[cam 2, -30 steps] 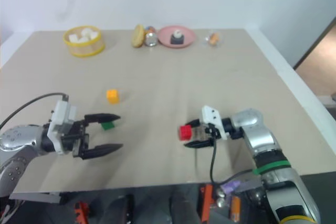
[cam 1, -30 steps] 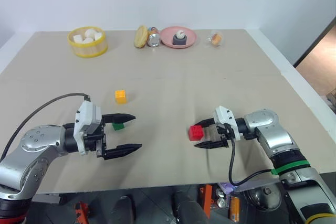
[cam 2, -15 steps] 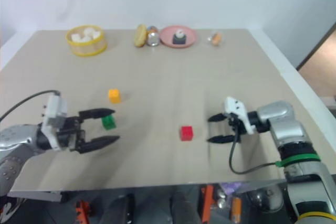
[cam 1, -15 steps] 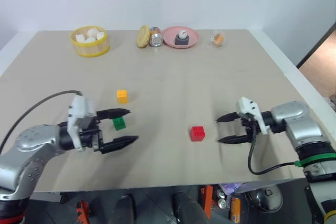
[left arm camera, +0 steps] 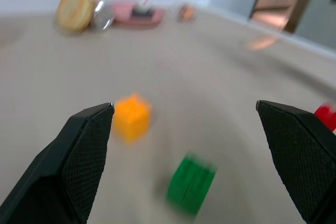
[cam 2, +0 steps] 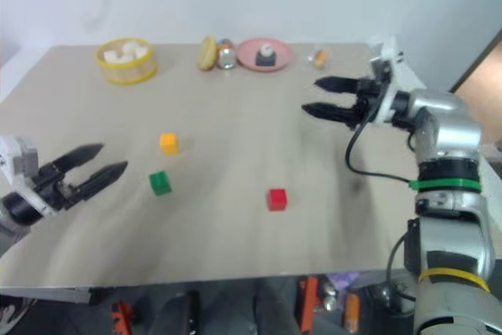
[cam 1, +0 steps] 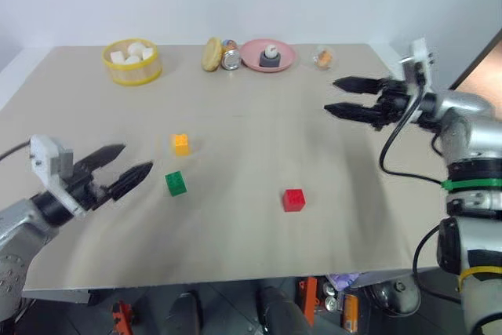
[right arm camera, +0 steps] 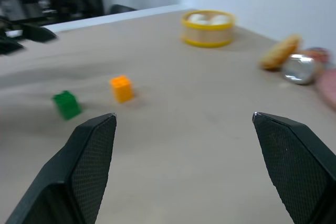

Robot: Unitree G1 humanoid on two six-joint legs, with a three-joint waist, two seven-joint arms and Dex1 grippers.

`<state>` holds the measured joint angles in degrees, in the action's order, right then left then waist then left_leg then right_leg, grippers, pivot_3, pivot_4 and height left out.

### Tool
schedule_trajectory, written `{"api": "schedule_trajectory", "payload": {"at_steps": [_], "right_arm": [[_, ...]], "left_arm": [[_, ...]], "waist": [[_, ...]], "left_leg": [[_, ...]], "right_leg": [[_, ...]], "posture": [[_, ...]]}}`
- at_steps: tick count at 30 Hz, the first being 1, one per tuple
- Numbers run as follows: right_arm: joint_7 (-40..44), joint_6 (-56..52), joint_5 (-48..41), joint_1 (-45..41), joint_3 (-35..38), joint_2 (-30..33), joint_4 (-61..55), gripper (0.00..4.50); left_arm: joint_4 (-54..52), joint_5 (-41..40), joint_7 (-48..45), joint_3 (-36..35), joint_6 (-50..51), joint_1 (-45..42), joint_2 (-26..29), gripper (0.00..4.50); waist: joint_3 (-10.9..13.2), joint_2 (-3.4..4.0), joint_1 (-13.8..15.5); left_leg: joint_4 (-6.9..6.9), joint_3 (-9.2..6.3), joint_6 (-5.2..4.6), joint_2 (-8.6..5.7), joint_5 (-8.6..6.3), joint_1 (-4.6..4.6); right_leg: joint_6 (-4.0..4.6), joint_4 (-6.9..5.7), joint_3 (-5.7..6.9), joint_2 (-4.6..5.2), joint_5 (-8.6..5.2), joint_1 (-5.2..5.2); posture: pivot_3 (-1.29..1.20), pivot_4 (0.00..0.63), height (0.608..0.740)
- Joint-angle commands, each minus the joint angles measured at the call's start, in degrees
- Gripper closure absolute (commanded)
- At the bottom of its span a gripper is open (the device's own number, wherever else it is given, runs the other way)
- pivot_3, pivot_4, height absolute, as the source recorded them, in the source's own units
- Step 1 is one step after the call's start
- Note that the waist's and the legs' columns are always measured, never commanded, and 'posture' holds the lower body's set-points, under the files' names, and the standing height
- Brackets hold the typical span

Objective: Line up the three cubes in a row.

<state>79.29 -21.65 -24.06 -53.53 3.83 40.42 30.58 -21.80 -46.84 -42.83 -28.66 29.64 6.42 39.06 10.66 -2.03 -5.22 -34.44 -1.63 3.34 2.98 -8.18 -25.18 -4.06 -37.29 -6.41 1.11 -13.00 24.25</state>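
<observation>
Where the beige table (cam 1: 259,123) runs toward the white wall, its far edge carries a row of small things that are hard to read: a yellow round basket (cam 1: 132,63) of white lumps, a tan disc (cam 1: 210,53) on edge against a shiny can (cam 1: 229,59), a pink plate (cam 1: 267,56) with a small dark-and-white object on it whose nature I cannot tell, and a tiny orange-brown item (cam 1: 322,57) too small to name. The table's near edge cuts off the clutter below it. The right gripper (cam 1: 340,95) hangs above the far right part of the table, pointing left, its two black fingers spread with nothing between them. The left gripper (cam 1: 125,164) sits low at the near left, fingers likewise parted and empty; its arm is cut off by the picture's edge. The three cubes lie apart on the open middle: the orange-yellow cube (cam 1: 181,143) farthest back, the green cube (cam 1: 176,183) near it and just ahead of the left fingertips, the red cube (cam 1: 294,199) well to the right. In the left wrist view the green cube is smeared, and the red one is half hidden behind a fingertip.
</observation>
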Motion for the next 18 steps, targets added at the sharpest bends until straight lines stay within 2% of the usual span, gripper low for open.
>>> {"api": "schedule_trajectory", "payload": {"at_steps": [1,9,13,18], "right_arm": [[-0.7,-3.4,-2.2,2.0,-0.5,-1.5,-8.8,0.21],[-0.4,-11.1,-6.6,4.8,-2.3,-3.9,-20.2,0.21],[-0.7,-12.6,-7.7,7.1,-3.4,-4.3,-24.6,0.21],[-1.4,-14.1,-9.1,8.3,-2.7,-3.8,-27.5,0.21]], "left_arm": [[0.1,3.6,-5.2,-1.5,-5.1,3.4,1.4,0.00],[2.9,14.0,-12.9,6.7,-14.1,6.3,2.1,0.00],[8.0,19.1,-17.1,12.1,-20.0,4.4,2.5,0.00],[13.4,21.0,-18.9,14.5,-22.8,-0.2,2.6,0.00]], "waist": [[0.0,0.02,0.4],[0.0,0.05,0.9],[0.0,0.05,0.9],[0.0,0.05,0.9]], "left_leg": [[0.02,0.00,0.02,0.00,-0.02,-0.05],[-0.01,0.07,0.08,0.00,-0.06,0.01],[-0.01,0.08,0.07,0.04,-0.05,0.06],[-0.01,0.11,0.07,0.04,-0.05,0.01]], "right_leg": [[0.01,0.00,0.00,0.00,-0.04,0.05],[0.06,0.00,0.00,0.06,-0.04,0.02],[0.13,0.00,0.03,0.04,0.01,0.04],[0.12,0.00,0.04,0.07,0.01,0.08]], "posture": [[0.00,0.150,0.740],[0.00,0.150,0.740],[0.00,0.150,0.740],[0.00,0.150,0.740]]}}
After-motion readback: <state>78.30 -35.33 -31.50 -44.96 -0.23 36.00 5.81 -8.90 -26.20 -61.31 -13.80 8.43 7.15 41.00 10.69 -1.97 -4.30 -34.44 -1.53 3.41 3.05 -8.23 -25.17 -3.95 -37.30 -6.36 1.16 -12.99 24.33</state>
